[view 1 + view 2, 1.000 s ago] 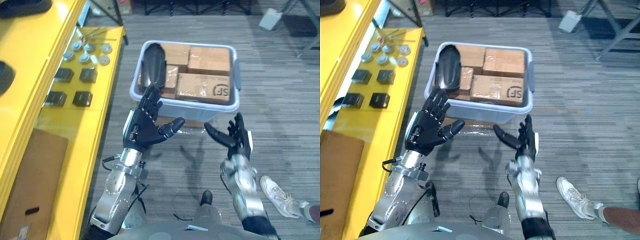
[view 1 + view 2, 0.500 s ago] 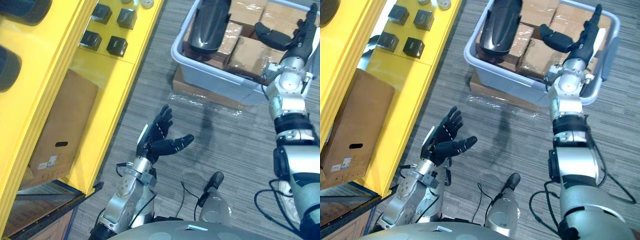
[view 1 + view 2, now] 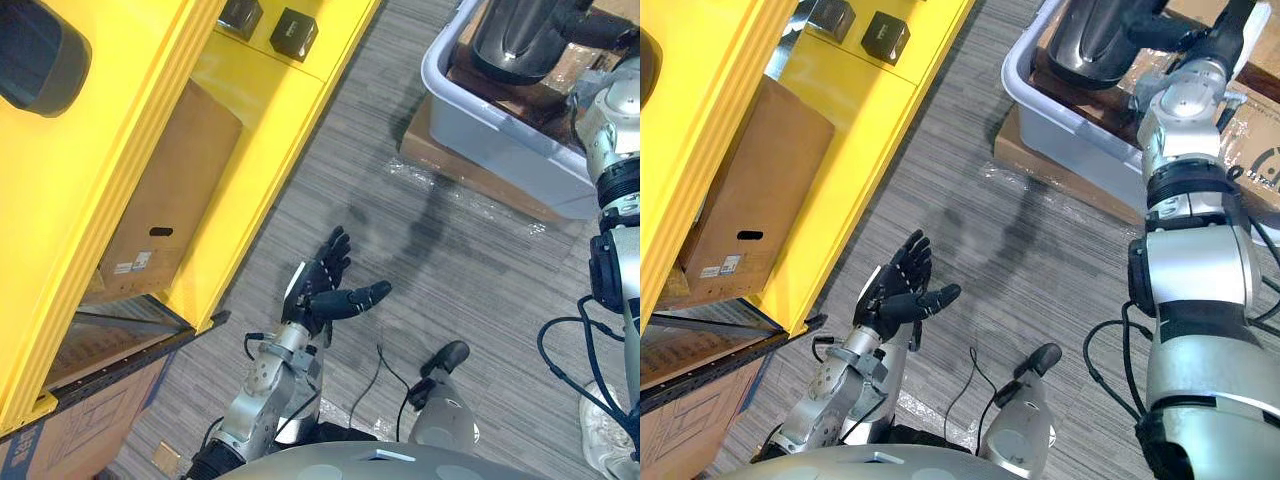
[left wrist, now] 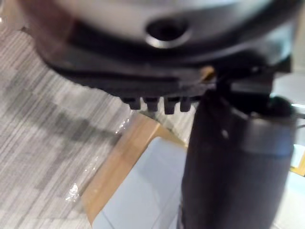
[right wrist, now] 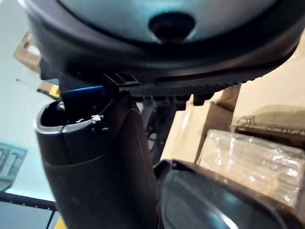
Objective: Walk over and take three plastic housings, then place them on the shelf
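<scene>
A glossy black plastic housing (image 3: 520, 35) lies on wrapped cardboard boxes (image 5: 252, 152) inside a pale grey bin (image 3: 500, 140). My right arm stretches out to the bin. My right hand (image 3: 1230, 25) is open over the boxes, its thumb (image 3: 1155, 30) lying across the housing's (image 5: 214, 205) upper end. My left hand (image 3: 325, 290) hangs low over the carpet, open and holding nothing. Another dark housing (image 3: 40, 60) sits on the yellow shelf's (image 3: 150, 110) upper level.
Two small black blocks (image 3: 293, 32) rest on the shelf's lower level. A brown carton (image 3: 165, 190) stands below them. A cardboard box stands under the bin. Grey carpet (image 3: 400, 260) stretches between shelf and bin.
The camera has swung, so the shelf and bin shifted in view. My right hand has moved further over the bin, its thumb now on the housing. The left hand has moved lower and stays open.
</scene>
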`<state>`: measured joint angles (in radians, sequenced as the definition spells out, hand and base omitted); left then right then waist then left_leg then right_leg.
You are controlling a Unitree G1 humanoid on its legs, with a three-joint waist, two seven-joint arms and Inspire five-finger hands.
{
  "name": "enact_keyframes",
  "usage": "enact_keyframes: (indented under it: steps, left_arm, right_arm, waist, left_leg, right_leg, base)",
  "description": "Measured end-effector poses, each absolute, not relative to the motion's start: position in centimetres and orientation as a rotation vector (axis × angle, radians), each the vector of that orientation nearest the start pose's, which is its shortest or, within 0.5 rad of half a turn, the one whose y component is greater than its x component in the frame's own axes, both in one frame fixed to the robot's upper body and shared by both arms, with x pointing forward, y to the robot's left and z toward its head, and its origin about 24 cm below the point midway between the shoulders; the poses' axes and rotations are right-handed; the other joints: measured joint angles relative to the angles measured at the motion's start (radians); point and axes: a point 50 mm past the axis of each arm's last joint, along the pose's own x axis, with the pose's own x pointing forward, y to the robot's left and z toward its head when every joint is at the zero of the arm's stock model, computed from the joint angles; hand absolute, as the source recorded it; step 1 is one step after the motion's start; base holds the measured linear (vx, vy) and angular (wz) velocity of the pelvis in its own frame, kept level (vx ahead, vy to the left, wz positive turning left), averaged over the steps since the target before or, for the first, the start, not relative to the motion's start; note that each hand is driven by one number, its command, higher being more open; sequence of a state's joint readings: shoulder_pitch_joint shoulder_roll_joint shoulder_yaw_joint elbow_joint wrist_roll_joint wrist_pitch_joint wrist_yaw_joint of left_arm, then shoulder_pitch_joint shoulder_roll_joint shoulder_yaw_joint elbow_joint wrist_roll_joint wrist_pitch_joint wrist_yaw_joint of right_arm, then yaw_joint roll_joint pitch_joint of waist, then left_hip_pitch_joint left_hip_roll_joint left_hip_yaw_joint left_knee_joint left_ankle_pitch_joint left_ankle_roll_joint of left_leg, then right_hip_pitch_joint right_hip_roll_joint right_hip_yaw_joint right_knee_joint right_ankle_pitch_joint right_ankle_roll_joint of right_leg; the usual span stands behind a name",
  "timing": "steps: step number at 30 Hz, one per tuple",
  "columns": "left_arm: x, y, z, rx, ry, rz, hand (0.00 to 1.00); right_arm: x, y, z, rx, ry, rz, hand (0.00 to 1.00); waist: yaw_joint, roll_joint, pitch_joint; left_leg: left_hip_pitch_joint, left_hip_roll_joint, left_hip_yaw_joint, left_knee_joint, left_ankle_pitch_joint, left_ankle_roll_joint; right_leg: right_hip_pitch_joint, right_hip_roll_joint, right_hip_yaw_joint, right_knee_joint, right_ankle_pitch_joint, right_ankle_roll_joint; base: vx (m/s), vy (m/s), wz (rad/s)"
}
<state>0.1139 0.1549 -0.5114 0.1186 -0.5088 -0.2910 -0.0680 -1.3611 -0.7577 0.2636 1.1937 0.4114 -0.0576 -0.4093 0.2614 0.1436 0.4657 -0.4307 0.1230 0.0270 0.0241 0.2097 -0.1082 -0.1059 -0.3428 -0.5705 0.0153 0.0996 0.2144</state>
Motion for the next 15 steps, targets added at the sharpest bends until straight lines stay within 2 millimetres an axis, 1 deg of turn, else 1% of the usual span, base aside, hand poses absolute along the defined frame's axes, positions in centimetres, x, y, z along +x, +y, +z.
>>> enact_keyframes:
  steps: [3,5,8,10,11,14,15]
  left_arm:
    - [20.0,7.5,0.4,-0.41,0.075,-0.409,1.0]
    - [20.0,7.6,0.3,-0.43,0.082,-0.401,1.0]
    - [20.0,7.7,0.0,-0.431,0.091,-0.392,1.0]
    - [19.9,7.7,-0.3,-0.429,0.102,-0.39,1.0]
    - [19.9,7.7,-0.4,-0.428,0.108,-0.39,1.0]
    - [19.7,7.6,-0.5,-0.429,0.113,-0.392,1.0]
    - [19.7,7.5,-0.5,-0.431,0.106,-0.394,1.0]
  right_arm:
    - [38.0,-32.2,31.7,-0.224,-0.308,-0.735,1.0]
    - [37.9,-32.7,31.4,-0.208,-0.264,-0.747,1.0]
    - [38.0,-33.3,30.0,-0.206,-0.135,-0.769,1.0]
    - [37.9,-33.4,30.0,-0.225,-0.115,-0.776,1.0]
    - [37.8,-33.7,30.2,-0.222,-0.101,-0.783,0.0]
    - [37.4,-34.4,30.1,-0.228,-0.05,-0.785,0.0]
    - [37.1,-34.8,30.5,-0.23,-0.049,-0.797,0.0]
  waist:
    - [0.016,0.0,0.015]
    - [0.018,-0.001,0.015]
    - [0.03,-0.001,0.016]
    - [0.034,-0.002,0.016]
    - [0.037,-0.003,0.017]
    - [0.038,-0.003,0.017]
    - [0.038,-0.004,0.018]
  left_leg:
    - [-0.002,0.0,-0.002,-0.006,0.003,0.0]
    - [-0.004,-0.005,-0.009,-0.033,0.02,0.002]
    - [-0.009,-0.006,-0.01,-0.047,0.028,0.002]
    - [-0.015,-0.006,-0.013,-0.047,0.029,0.003]
    - [-0.015,-0.007,-0.016,-0.047,0.029,0.003]
    - [-0.015,-0.006,-0.027,-0.056,0.034,0.003]
    - [-0.015,-0.006,-0.032,-0.074,0.046,0.003]
  right_leg:
    - [-0.001,0.0,-0.003,0.0,0.0,0.0]
    - [-0.008,0.0,-0.013,0.001,0.0,0.0]
    - [-0.015,-0.001,-0.017,0.003,0.0,0.0]
    - [-0.018,-0.001,-0.022,0.003,0.0,0.0]
    - [-0.017,-0.001,-0.025,0.005,0.0,0.0]
    - [-0.026,-0.001,-0.033,0.028,-0.006,-0.007]
    - [-0.035,-0.001,-0.036,0.038,-0.01,-0.014]
  base:
    - [0.0,0.002,0.03]
    - [0.0,0.007,0.11]
    - [0.0,0.0,0.03]
    - [0.0,-0.008,0.04]
    - [-0.02,-0.009,0.09]
    - [-0.02,-0.005,0.09]
    - [-0.03,-0.003,0.09]
